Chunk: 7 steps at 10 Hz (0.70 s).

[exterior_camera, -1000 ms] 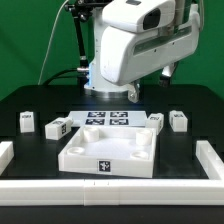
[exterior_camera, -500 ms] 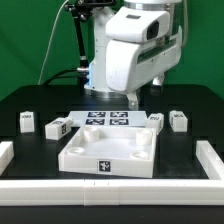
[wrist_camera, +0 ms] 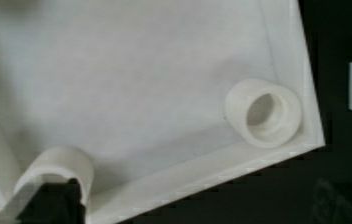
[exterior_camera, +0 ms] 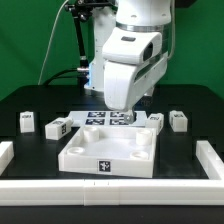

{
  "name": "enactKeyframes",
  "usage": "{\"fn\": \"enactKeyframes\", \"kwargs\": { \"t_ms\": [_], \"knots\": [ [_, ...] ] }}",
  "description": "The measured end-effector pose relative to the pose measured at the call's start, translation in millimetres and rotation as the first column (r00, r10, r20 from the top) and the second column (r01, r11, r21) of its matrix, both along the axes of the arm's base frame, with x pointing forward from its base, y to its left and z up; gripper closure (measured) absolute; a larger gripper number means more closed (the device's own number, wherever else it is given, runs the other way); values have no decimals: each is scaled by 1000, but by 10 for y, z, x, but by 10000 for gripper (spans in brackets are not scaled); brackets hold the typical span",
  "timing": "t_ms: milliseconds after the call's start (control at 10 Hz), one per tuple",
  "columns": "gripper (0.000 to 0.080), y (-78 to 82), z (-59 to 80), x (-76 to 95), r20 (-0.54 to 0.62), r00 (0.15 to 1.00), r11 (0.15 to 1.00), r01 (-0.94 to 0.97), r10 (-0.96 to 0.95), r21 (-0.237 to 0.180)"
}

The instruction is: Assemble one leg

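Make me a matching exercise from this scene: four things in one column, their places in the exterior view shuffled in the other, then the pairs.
1. marker board
2. square tray piece
3. leftmost leg
4. rightmost leg

a. centre, nearest the camera
b. far on the exterior view's right
c. behind the square tray piece, partly hidden by the arm
d. far on the exterior view's left

Pairs: 1-c, 2-a, 3-d, 4-b
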<state>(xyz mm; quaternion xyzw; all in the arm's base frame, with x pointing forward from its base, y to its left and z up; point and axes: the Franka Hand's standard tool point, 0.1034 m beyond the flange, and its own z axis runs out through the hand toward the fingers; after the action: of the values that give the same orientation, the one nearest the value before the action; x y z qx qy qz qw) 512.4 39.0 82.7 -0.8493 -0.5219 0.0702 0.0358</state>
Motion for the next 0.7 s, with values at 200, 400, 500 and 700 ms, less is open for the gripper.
{"fn": "enactKeyframes", "kwargs": {
  "t_ms": [200,400,500,700],
  "knots": [
    [150,-61,-28,21,31,994,994,-109,108,20],
    [150,-199,-187,-150,75,961,962,-269,265,41],
    [150,-239,-268,-209,83,941,942,-333,328,46],
    [150,-239,-318,-233,72,941,941,-333,329,50]
  ]
}}
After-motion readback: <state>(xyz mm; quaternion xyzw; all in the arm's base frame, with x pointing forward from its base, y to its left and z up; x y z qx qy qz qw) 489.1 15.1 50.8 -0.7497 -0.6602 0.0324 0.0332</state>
